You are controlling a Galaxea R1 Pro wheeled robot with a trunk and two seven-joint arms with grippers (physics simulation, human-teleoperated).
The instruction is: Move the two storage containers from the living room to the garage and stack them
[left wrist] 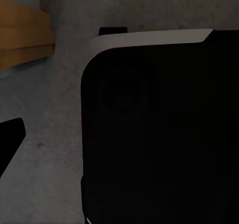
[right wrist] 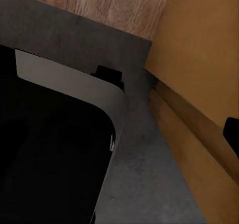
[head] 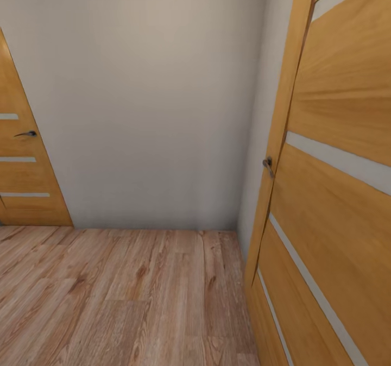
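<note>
Honey-wood door (head: pixel 336 192), open at the right, stands nearest, its handle (head: pixel 267 166) beside the frame. Light wood-plank floor (head: pixel 119 295) runs to a plain grey wall (head: pixel 146 100), with a second door (head: pixel 21 165) at far left. Both wrist views look over a black robot body (left wrist: pixel 159 134) and dark concrete floor (right wrist: pixel 144 184); whether either claw is open or closed cannot be told. Containers are unseen.

Black rounded base (left wrist: pixel 159 134) with pale grey rim, black tool finger tip (left wrist: pixel 10 137)
</note>
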